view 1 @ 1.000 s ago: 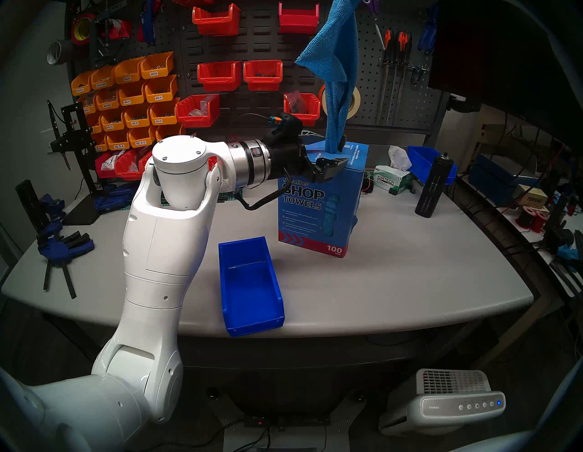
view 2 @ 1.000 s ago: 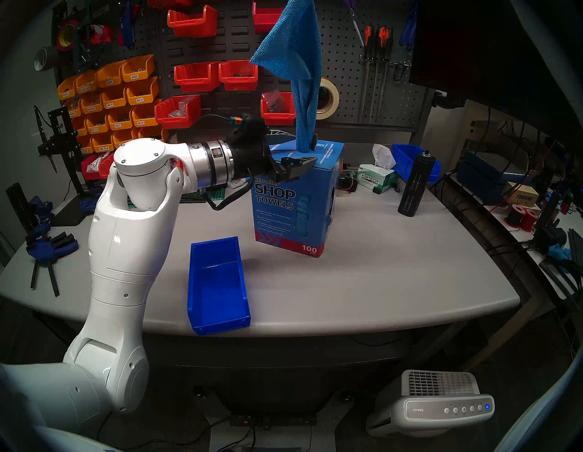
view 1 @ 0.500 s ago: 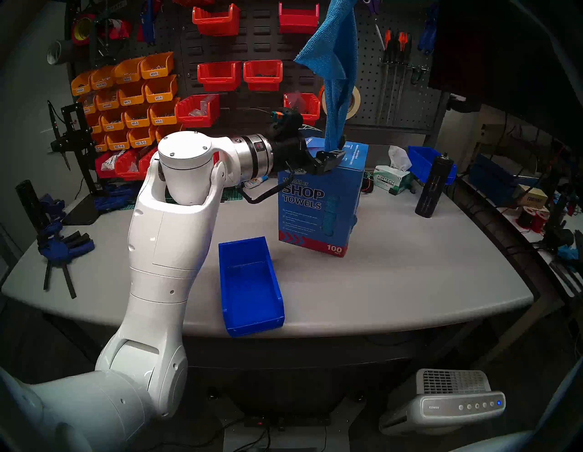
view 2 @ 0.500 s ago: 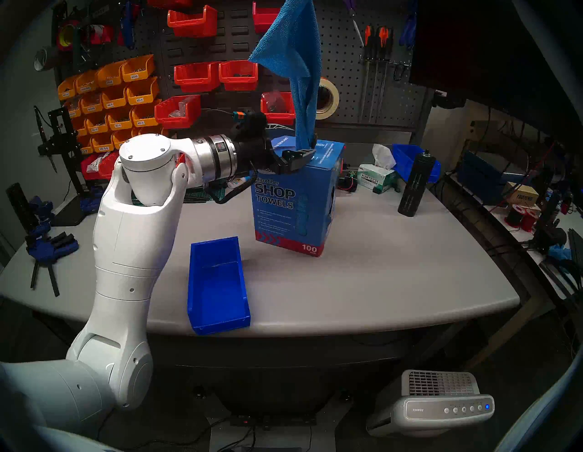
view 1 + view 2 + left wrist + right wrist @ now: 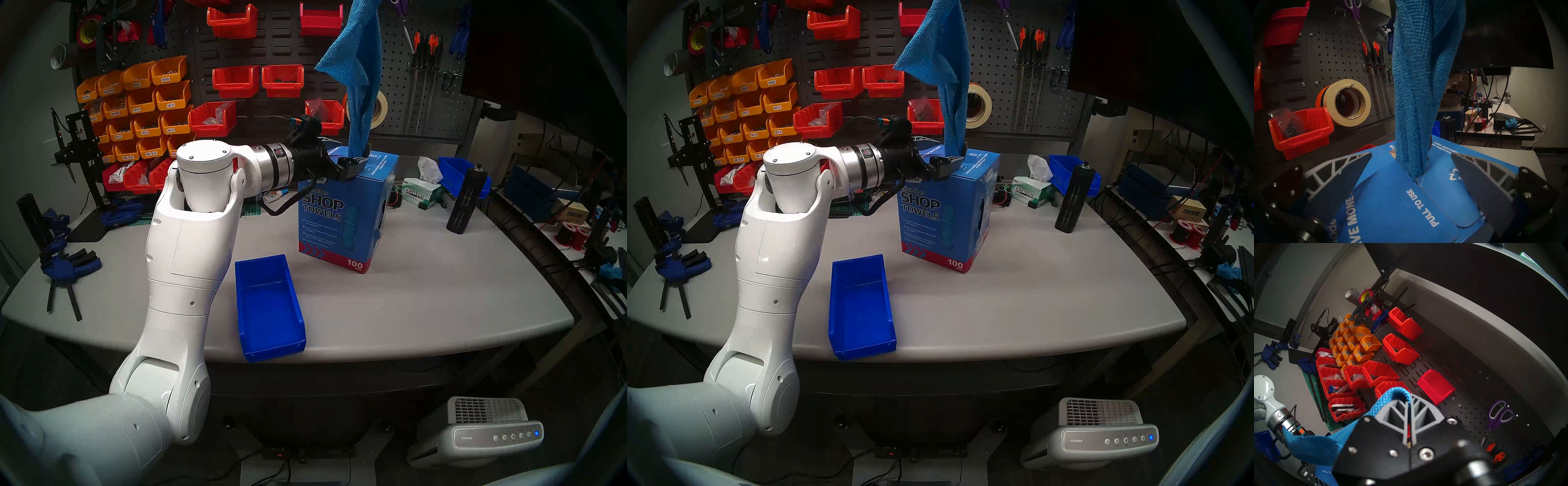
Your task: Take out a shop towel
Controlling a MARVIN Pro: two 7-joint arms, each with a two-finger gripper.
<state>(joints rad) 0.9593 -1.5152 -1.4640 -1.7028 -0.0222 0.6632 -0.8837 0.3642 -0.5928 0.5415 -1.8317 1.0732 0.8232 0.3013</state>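
Left wrist view shows my left fingers [image 5: 1410,183] spread wide and grasping nothing, one dark pad [image 5: 1342,178] on each side of the shop towel [image 5: 1417,95] where it rises out of the slot in the top of the blue carton [image 5: 1390,212]; whether the pads touch the carton top I cannot tell. On that top I read "PULL TO USE", and part of another line, "VE MONE". In the right wrist view my right fingers [image 5: 1409,405] are clenched on the upper end of the towel, a fold of blue cloth looped over their tips and the rest trailing down to the lower left. From the head views the towel hangs as a long twisted strip from above the picture's top edge down into the carton, one loose corner flaring out to the left. The carton stands on the grey tabletop [image 5: 441,298], slightly tilted, its front printed "SHOP TOWELS" and "100 PACK". Near its front left, closer to me, lies an open blue bin [image 5: 268,305]. Behind the carton to the right sits a green-and-white tissue box [image 5: 422,197] marked "KIMTECH", a white tissue sticking up from it. Below the tabletop's edge a grey air purifier [image 5: 488,431] reads "coway".
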